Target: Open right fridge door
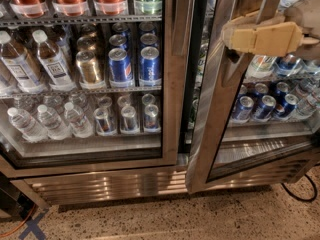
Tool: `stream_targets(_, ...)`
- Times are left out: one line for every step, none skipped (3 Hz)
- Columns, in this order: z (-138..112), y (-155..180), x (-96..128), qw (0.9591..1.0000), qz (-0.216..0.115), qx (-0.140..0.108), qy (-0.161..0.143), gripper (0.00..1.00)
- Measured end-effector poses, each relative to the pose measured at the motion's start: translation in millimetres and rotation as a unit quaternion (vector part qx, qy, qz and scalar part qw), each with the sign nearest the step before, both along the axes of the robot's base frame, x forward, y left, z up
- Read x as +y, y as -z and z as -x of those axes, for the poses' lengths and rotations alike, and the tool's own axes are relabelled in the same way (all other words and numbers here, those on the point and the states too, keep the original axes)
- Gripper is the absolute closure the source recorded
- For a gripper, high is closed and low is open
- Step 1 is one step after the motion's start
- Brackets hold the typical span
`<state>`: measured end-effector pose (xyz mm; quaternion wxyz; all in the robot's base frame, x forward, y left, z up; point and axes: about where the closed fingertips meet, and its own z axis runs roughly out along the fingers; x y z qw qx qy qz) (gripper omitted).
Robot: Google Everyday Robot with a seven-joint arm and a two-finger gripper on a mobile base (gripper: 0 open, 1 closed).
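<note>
The right fridge door (pixel 212 114) has a wide brushed steel frame and a glass pane showing blue cans (pixel 260 106). It stands ajar, its left edge swung out toward me, with a dark gap (pixel 192 84) between it and the left door. My tan gripper (pixel 234 36) reaches in from the upper right. It sits against the door's left frame upright at upper-shelf height.
The left steel-framed glass door (pixel 170 84) is shut, showing water bottles (pixel 45 124) and cans. A steel kick grille (pixel 110 184) runs below. A black cable (pixel 300 196) lies on the speckled floor at the right. An orange cable (pixel 15 226) and blue tape are at the left.
</note>
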<state>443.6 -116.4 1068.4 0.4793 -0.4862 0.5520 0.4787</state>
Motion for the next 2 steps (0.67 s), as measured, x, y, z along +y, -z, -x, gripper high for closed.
stream_targets(8.2,-1.1,-3.2,1.0000,0.002,-0.001,0.004,1.00)
stream_targets(8.6,-1.4,-2.6,1.0000,0.003,-0.001,0.004,1.00)
